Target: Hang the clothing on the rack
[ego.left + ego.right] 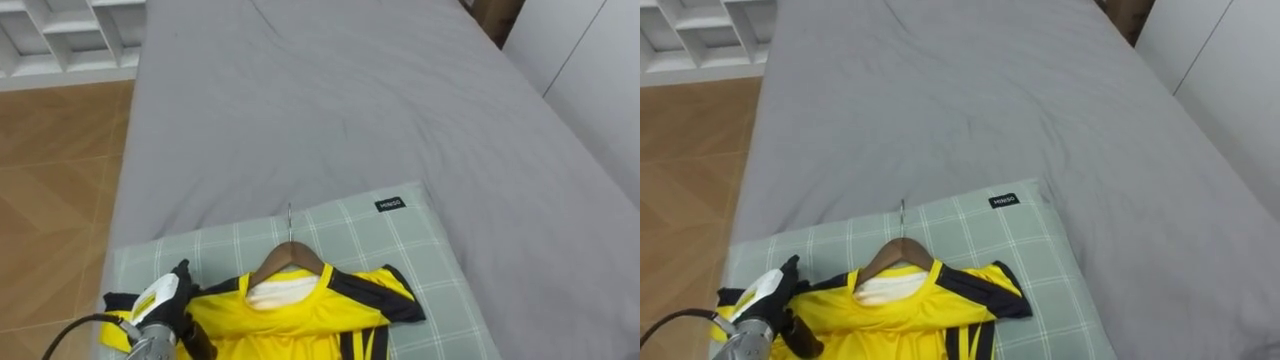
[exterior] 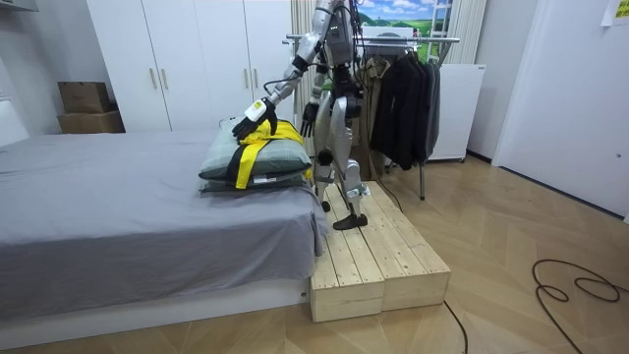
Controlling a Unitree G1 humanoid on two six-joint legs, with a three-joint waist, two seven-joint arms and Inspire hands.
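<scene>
A yellow shirt (image 1: 290,312) with black trim lies on a green checked pillow (image 1: 400,235) at the near end of the bed. It is threaded on a wooden hanger (image 1: 289,258), whose metal hook points up the bed. My left hand (image 1: 166,298) rests on the shirt's right shoulder with its fingers relaxed, not closed round anything. In the room view this left hand (image 2: 253,119) reaches over the shirt (image 2: 263,138). My right hand (image 2: 308,119) hangs open beside my hip. I stand on a wooden platform (image 2: 378,261) at the bed's end.
Grey sheet (image 1: 330,110) covers the bed beyond the pillow. A clothes rack (image 2: 418,40) with dark garments (image 2: 403,103) stands behind me. White wardrobes (image 2: 187,59) line the wall. White shelving (image 1: 60,35) stands past the bed's far left corner, over wood floor (image 1: 50,180).
</scene>
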